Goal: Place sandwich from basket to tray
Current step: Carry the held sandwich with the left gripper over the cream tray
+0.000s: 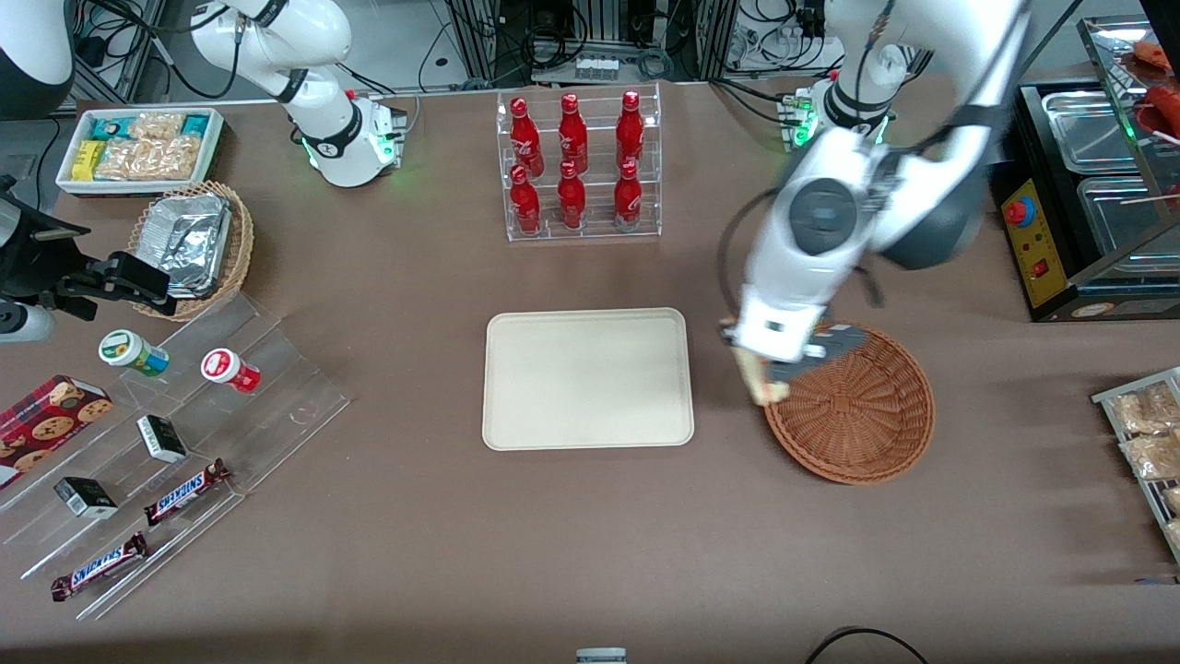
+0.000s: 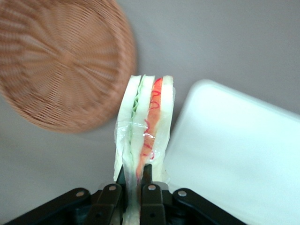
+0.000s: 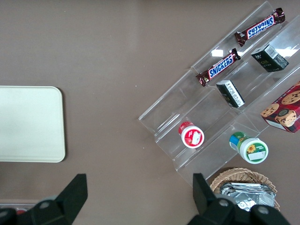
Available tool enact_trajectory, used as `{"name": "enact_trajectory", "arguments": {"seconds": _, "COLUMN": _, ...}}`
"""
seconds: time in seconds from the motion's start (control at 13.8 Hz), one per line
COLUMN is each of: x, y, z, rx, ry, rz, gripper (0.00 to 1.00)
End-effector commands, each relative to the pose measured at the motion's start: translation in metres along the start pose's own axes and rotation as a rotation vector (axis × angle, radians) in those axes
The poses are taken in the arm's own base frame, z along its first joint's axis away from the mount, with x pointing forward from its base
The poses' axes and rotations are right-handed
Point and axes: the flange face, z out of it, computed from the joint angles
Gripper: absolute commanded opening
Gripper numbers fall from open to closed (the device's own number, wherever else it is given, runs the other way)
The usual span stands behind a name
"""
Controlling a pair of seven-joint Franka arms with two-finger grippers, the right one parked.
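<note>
My left gripper (image 1: 767,373) is shut on the sandwich (image 2: 143,124), a pale bread wedge with red and green filling, wrapped in clear film. In the front view the sandwich (image 1: 758,380) hangs below the gripper, just over the rim of the reddish-brown wicker basket (image 1: 853,406) on the side toward the tray. The basket (image 2: 58,61) holds nothing. The cream-white tray (image 1: 588,378) lies flat on the table beside the basket, toward the parked arm's end, and also shows in the left wrist view (image 2: 234,154). The gripper is held above the table, between basket and tray.
A clear rack of red bottles (image 1: 578,166) stands farther from the front camera than the tray. A clear stepped stand (image 1: 166,433) with snack bars, boxes and cups lies toward the parked arm's end. A black steel appliance (image 1: 1088,194) stands toward the working arm's end.
</note>
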Motion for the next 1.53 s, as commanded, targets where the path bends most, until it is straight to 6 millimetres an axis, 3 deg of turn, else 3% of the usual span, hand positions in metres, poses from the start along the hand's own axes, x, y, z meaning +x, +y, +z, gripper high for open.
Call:
{"name": "enact_trajectory", "arguments": {"seconds": 0.0, "x": -0.019, "y": 0.074, "z": 0.032, "rx": 0.006, "ry": -0.021, "rz": 0.030, "gripper": 0.00}}
{"name": "enact_trajectory", "arguments": {"seconds": 0.22, "x": -0.034, "y": 0.127, "z": 0.062, "rx": -0.024, "ry": 0.004, "rz": 0.038, "gripper": 0.00}}
{"name": "enact_trajectory", "arguments": {"seconds": 0.36, "x": -0.063, "y": 0.153, "z": 0.082, "rx": -0.055, "ry": 0.015, "rz": 0.102, "gripper": 0.00}}
{"name": "enact_trajectory", "arguments": {"seconds": 0.51, "x": -0.083, "y": 0.167, "z": 0.112, "rx": -0.020, "ry": 0.043, "rz": 0.172, "gripper": 0.00}}
{"name": "enact_trajectory", "arguments": {"seconds": 0.73, "x": -0.102, "y": 0.187, "z": 0.139, "rx": -0.065, "ry": 0.067, "rz": 0.264, "gripper": 0.00}}
{"name": "enact_trajectory", "arguments": {"seconds": 1.02, "x": -0.110, "y": 0.190, "z": 0.160, "rx": -0.049, "ry": 0.052, "rz": 0.283, "gripper": 0.00}}
{"name": "enact_trajectory", "arguments": {"seconds": 1.16, "x": -0.105, "y": 0.189, "z": 0.156, "rx": -0.053, "ry": 0.056, "rz": 0.264, "gripper": 0.72}}
{"name": "enact_trajectory", "arguments": {"seconds": 1.24, "x": -0.102, "y": 0.187, "z": 0.147, "rx": -0.057, "ry": 0.061, "rz": 0.256, "gripper": 0.95}}
{"name": "enact_trajectory", "arguments": {"seconds": 1.45, "x": -0.086, "y": 0.174, "z": 0.096, "rx": -0.081, "ry": 0.082, "rz": 0.217, "gripper": 0.99}}
